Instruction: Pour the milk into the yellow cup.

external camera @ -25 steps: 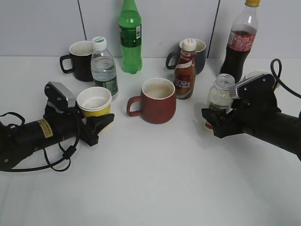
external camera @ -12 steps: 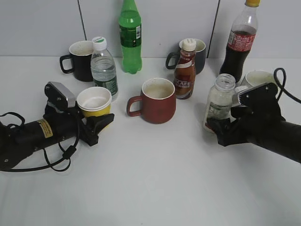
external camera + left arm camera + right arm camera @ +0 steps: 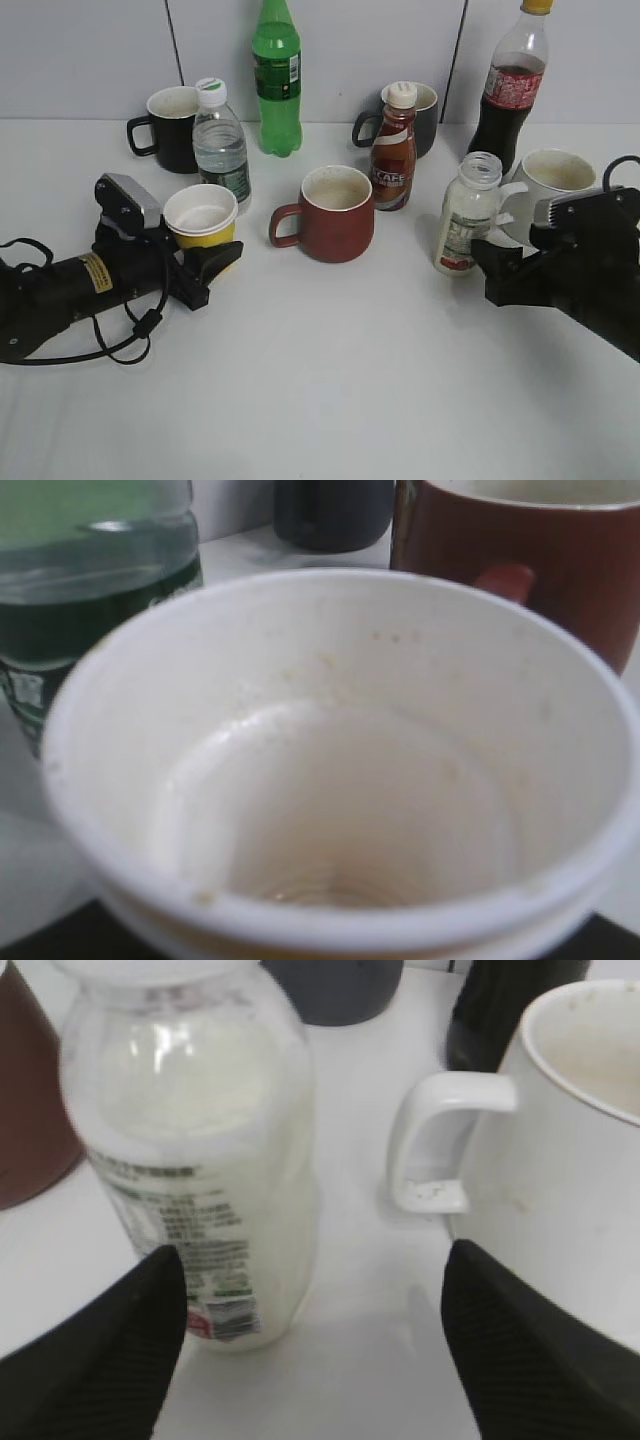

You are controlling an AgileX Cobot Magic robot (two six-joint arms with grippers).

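White bench (image 3: pixel 330 380) carried the milk (image 3: pixel 466 215) upright at three o'clock, released since a moment earlier by the right hand (image 3: pixel 500 275), now backed off with jaws wide and empty. The left hand (image 3: pixel 215 262) gripped the yellow cup (image 3: pixel 202 218) at nine o'clock. Pouring looked finished or abandoned.

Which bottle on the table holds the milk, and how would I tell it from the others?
Start at the tall cola bottle with the yellow cap at the back right, then drop forward to the white ceramic mug. Just left of it stands the small clear plastic milk bottle. It alone is capless, with a wide neck and whitish contents.
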